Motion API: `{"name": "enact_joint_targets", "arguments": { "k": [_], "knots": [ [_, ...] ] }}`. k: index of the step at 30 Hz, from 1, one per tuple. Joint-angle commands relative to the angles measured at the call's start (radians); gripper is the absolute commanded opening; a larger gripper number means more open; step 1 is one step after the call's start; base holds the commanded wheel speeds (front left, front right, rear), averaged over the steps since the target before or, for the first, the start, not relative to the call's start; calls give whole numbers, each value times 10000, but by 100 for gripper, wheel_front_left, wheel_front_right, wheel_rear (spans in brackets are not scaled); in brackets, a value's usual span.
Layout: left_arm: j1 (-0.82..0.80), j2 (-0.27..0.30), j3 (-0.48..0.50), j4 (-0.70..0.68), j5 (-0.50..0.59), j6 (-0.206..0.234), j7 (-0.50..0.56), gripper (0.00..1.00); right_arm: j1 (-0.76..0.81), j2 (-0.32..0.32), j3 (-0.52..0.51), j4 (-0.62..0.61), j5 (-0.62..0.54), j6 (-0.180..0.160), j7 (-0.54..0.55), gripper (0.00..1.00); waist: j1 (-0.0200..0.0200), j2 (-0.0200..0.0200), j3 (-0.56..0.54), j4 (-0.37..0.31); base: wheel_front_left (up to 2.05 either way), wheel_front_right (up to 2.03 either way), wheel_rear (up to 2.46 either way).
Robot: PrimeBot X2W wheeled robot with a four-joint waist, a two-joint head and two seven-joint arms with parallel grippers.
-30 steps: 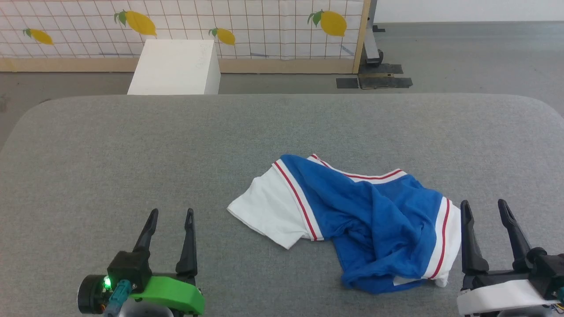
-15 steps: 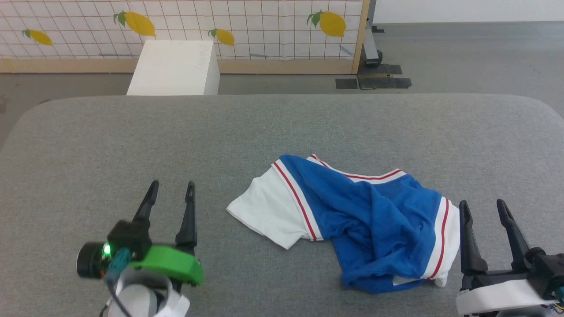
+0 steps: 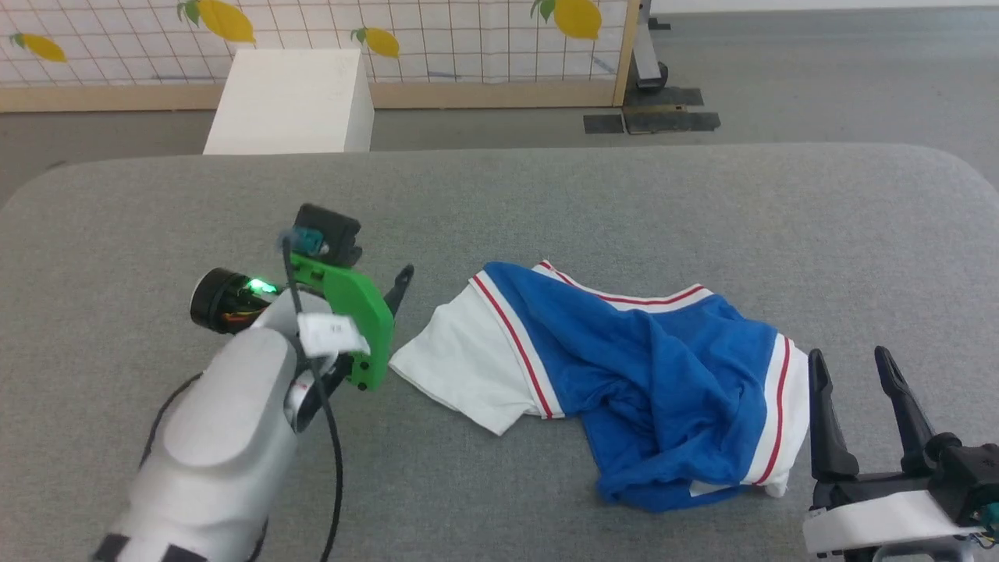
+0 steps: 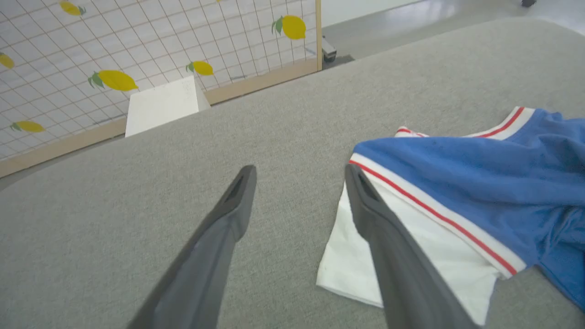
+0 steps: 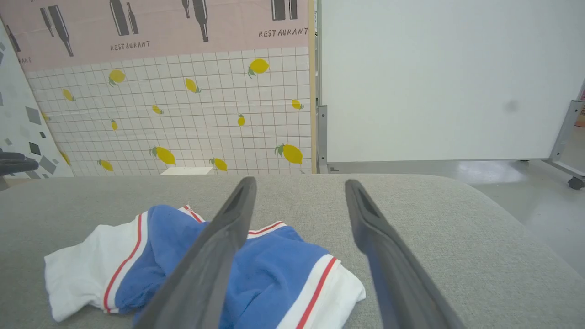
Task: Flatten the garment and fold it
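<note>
The garment (image 3: 655, 367) lies crumpled on the grey table (image 3: 546, 195), royal blue with red stripe trim; no printed number is visible. Its white sleeve (image 3: 460, 363) spreads flat to the left. My left gripper (image 3: 398, 290) hovers just left of that sleeve, turned to point forward and right. In the left wrist view my left gripper (image 4: 297, 171) is open, its right finger (image 4: 388, 246) over the sleeve's (image 4: 420, 256) edge. My right gripper (image 3: 849, 355) stands open just right of the garment's white-banded right end. In the right wrist view my right gripper (image 5: 297, 180) has the garment (image 5: 274, 269) low and to the left.
A white box (image 3: 289, 101) stands on the floor beyond the table's far edge. Behind it is a lemon-patterned partition (image 3: 437, 31) with a wooden frame. A white board (image 5: 434, 77) stands off to the right. Bare grey table surrounds the garment.
My left arm has swung forward and right, turning beside the white sleeve. The camera has tilted slightly. The garment and my right gripper are as before.
</note>
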Motion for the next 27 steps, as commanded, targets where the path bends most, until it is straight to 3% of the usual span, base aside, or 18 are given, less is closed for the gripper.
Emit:
{"name": "enact_joint_targets", "arguments": {
  "k": [1,8,14,23,27],
  "knots": [
    [-350,256,-408,94,-577,-26,591,100,-247,1,49,-54,-63,-15,-59,100,0,0,191,-151,0,0,0],
    [-1900,1427,-2911,39,-3185,-27,3925,100,-642,1,102,-83,-52,-15,-59,100,0,0,757,-465,0,0,0],
    [-2828,1846,-4393,-31,-4206,-28,5817,100,-960,1,185,-100,7,-15,-59,100,0,0,1244,-734,0,0,0],
    [-3288,2365,-6823,33,-4724,-28,6836,100,-1332,1,304,-82,161,-15,-59,100,0,0,1790,-1204,0,0,0],
    [-3280,2352,-7256,231,-5119,-28,6316,100,-1338,1,238,-56,187,-15,-59,100,0,0,1801,-1219,0,0,0]
  ]
}}
